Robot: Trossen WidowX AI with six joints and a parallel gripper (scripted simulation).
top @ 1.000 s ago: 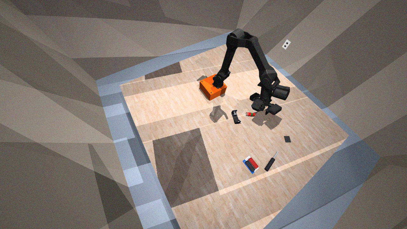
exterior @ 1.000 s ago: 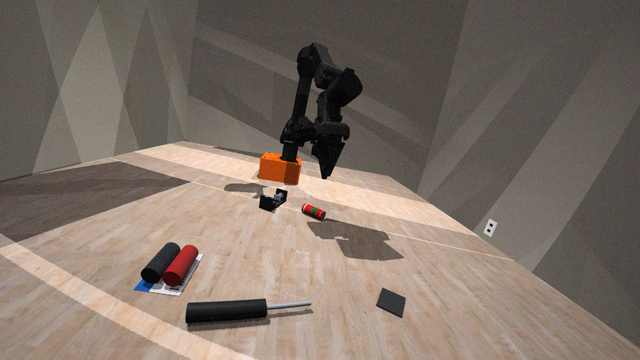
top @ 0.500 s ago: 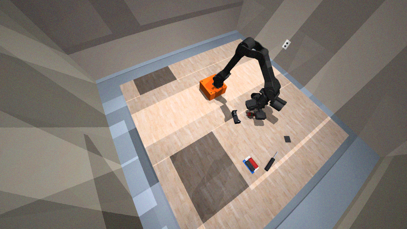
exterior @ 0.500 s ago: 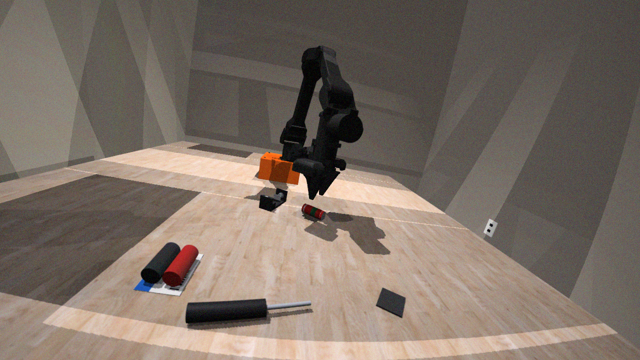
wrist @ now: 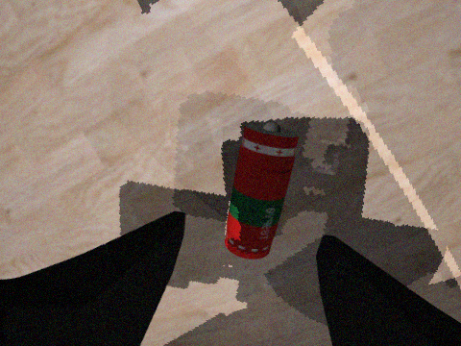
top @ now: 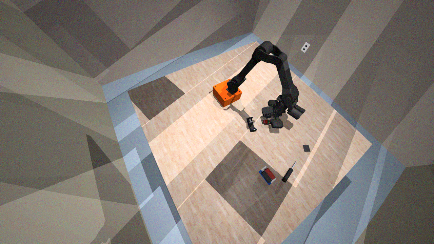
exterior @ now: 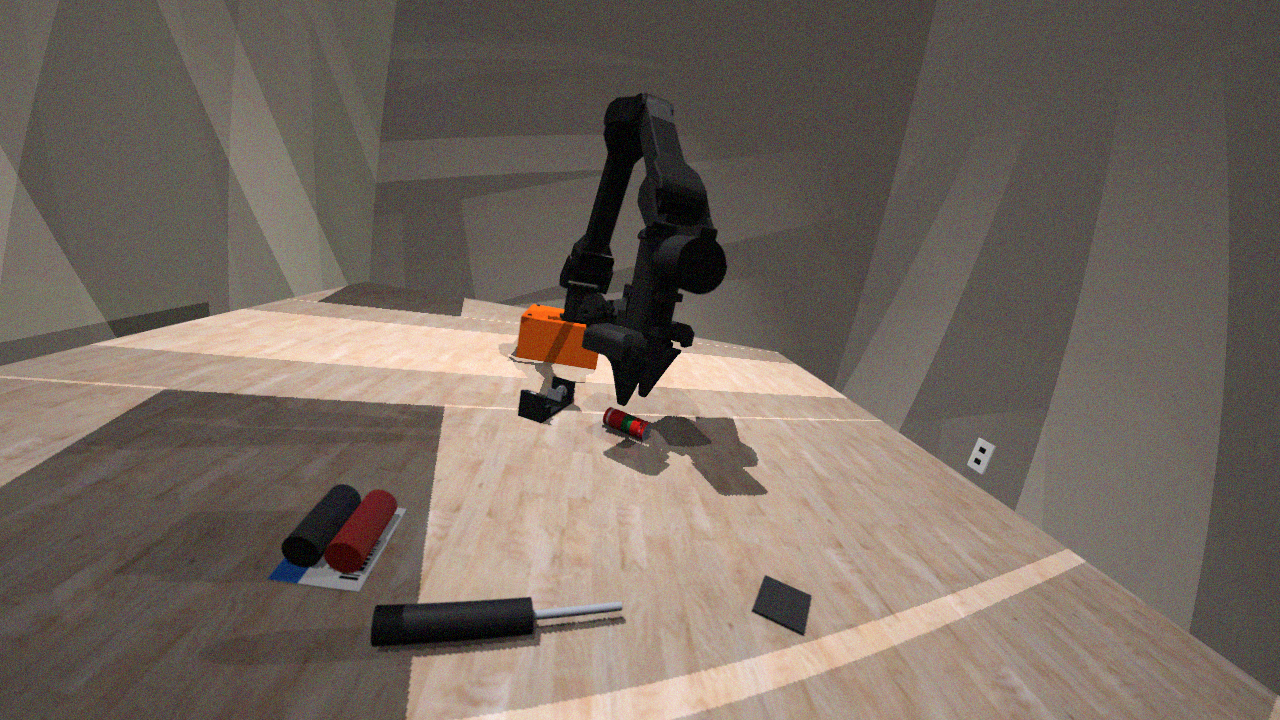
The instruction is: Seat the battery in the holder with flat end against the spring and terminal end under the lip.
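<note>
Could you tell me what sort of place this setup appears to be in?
Probably a bare indoor test room: a wood-plank tabletop, plain walls with an outlet, and an arm on an orange base over a battery and holder.

No legible text, brand or number appears in any view. The battery point(wrist: 259, 192) carries small plus marks on a grey band near the terminal end. The card point(exterior: 344, 569) under the black and red cylinders shows barcode-like black bars, too small to read.
</note>
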